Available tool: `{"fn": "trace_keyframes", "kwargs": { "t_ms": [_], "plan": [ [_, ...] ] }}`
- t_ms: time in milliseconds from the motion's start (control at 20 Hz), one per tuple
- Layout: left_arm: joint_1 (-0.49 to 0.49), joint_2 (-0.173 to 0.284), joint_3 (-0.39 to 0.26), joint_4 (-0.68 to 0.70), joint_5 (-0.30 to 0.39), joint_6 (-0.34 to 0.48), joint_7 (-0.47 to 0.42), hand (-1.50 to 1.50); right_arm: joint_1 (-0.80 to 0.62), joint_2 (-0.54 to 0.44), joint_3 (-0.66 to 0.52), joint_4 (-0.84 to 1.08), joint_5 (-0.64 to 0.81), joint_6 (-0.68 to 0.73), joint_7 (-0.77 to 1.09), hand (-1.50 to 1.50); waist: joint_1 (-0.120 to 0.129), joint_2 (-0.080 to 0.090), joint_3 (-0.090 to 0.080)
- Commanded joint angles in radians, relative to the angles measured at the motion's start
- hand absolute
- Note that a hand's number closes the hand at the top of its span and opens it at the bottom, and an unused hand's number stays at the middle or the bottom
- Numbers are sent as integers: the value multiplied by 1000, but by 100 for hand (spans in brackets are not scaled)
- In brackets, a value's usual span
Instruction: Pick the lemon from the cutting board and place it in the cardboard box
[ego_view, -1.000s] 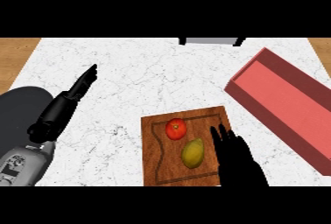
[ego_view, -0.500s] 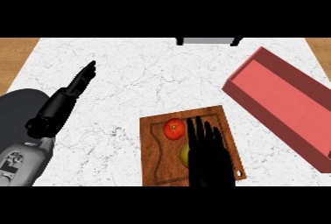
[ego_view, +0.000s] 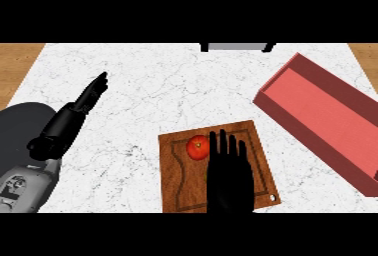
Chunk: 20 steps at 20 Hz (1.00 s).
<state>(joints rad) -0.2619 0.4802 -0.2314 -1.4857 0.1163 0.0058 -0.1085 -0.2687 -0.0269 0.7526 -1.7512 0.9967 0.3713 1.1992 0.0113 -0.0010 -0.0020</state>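
A wooden cutting board (ego_view: 177, 175) lies on the white marble counter near the front. A red tomato (ego_view: 196, 147) rests on its far part. My right hand (ego_view: 229, 175) lies flat over the board with straight fingers pointing away, and it covers the spot where the lemon lay; the lemon is hidden under it. The fingertips reach beside the tomato. The long reddish box (ego_view: 325, 120) stands open at the right, angled across the counter. My left hand (ego_view: 88, 95) is at the left, fingers straight, resting above the counter.
A grey and white object (ego_view: 235, 47) shows at the counter's far edge. Wooden floor shows beyond the counter's left and right far corners. Bare marble lies between the board and my left arm.
My right hand has slid left over the board, from beside the lemon to directly over it, so the lemon is no longer seen. The left hand has stayed put.
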Motion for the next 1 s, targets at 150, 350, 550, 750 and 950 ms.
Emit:
{"fn": "trace_keyframes", "kwargs": {
  "t_ms": [150,350,550,750,950],
  "plan": [
    [13,-23,8,43,-31,1,-50,0,-22,26,-10,75,3,42,223,-150,-9,1,1],
    [-6,-28,15,-28,-20,-1,48,0,-62,26,-17,126,-48,-6,211,-150,-1,0,2],
    [12,-15,35,-24,-28,-29,26,0,-34,26,-20,163,-34,-49,159,-150,-7,1,2],
    [21,-45,28,-38,-43,-17,20,0,-59,26,-59,228,-50,-68,131,-150,-4,1,2],
    [18,-36,50,-15,-52,-26,-1,0,20,26,0,229,7,-78,158,-150,-12,0,2]
  ]
}}
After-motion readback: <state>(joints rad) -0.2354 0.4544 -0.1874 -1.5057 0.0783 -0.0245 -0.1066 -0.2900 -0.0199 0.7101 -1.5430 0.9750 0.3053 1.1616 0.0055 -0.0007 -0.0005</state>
